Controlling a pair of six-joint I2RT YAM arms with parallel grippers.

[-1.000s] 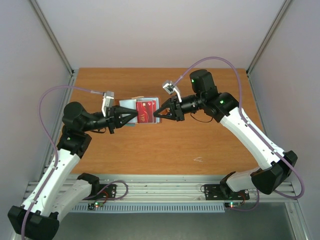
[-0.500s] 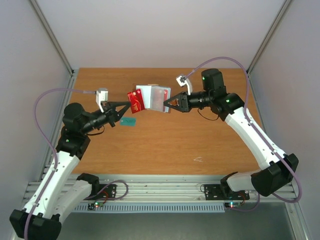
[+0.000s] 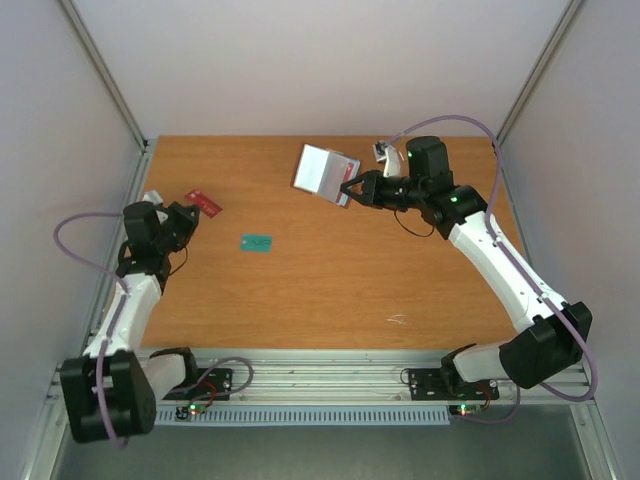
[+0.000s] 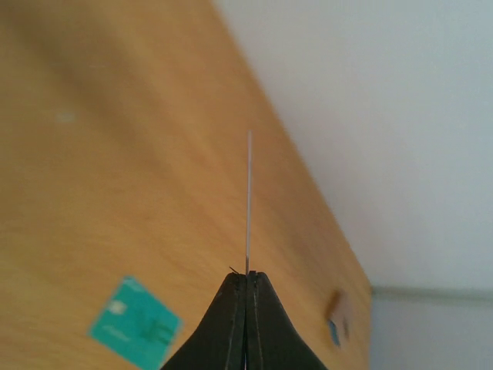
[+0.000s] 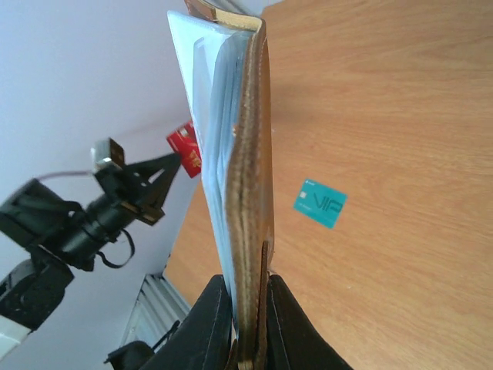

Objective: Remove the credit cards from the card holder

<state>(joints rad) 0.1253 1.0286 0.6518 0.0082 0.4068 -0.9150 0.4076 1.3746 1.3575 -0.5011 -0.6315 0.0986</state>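
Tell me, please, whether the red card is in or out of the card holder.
Out: the left gripper pinches the red card, well apart from the card holder in the right gripper.

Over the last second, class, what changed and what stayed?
The left gripper, shut on the red card, pulled it clear of the card holder and swung left. The right gripper carried the holder right and farther back. Both grips held; the teal card stayed put.
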